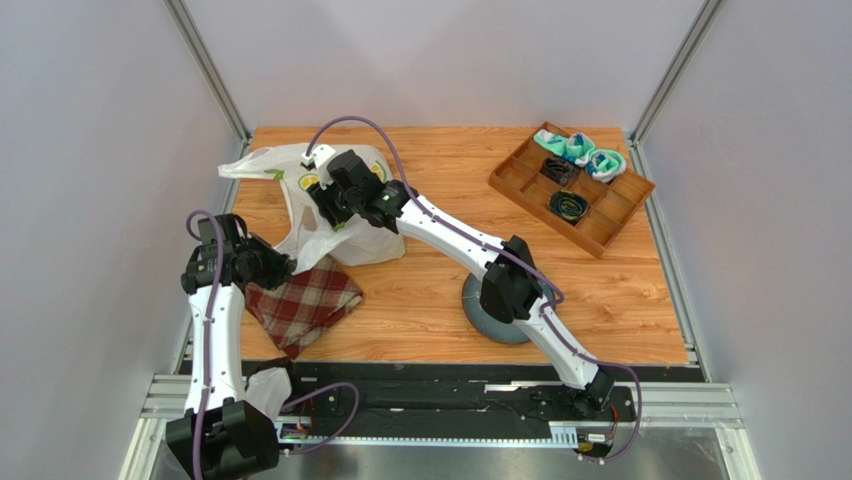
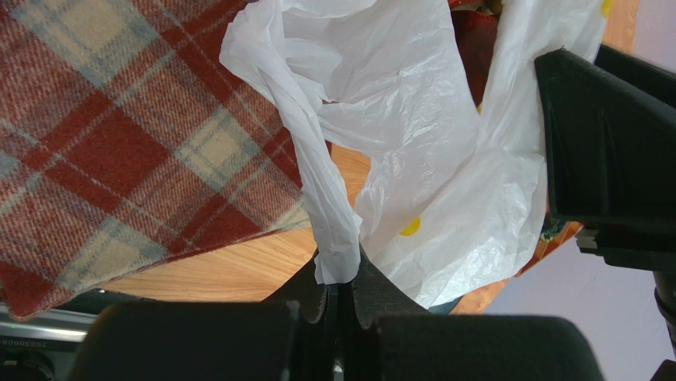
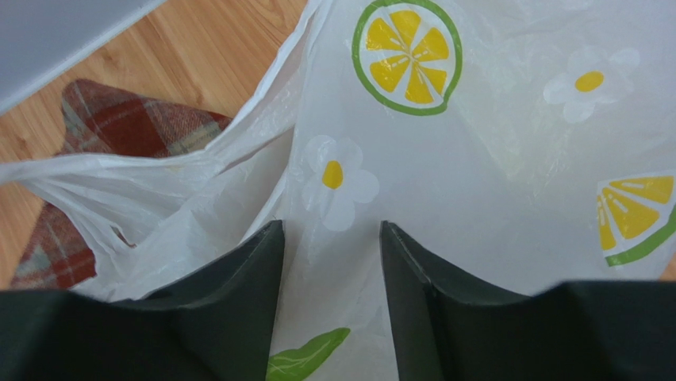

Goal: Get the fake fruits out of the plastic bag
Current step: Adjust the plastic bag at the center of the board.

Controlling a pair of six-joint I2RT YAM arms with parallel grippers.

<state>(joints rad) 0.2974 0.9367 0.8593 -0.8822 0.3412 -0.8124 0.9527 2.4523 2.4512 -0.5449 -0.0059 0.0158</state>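
The white plastic bag (image 1: 372, 243) with lemon and flower prints lies crumpled at the table's back left. My left gripper (image 1: 284, 264) is shut on a twisted strip of the plastic bag (image 2: 412, 119), which it pinches at the left gripper's tips (image 2: 343, 274). My right gripper (image 1: 326, 205) sits on top of the bag. In the right wrist view the right gripper (image 3: 329, 232) has its jaws apart, with smooth printed film of the bag (image 3: 492, 198) between them. The fake fruits are hidden. A dark red patch (image 2: 476, 48) shows in the bag's gap, and I cannot tell what it is.
A red plaid cloth (image 1: 305, 300) lies just in front of the bag, beside the left gripper. A wooden divided tray (image 1: 610, 215) with teal rolled socks (image 1: 582, 150) stands at the back right. A grey disc (image 1: 490, 322) lies under the right arm.
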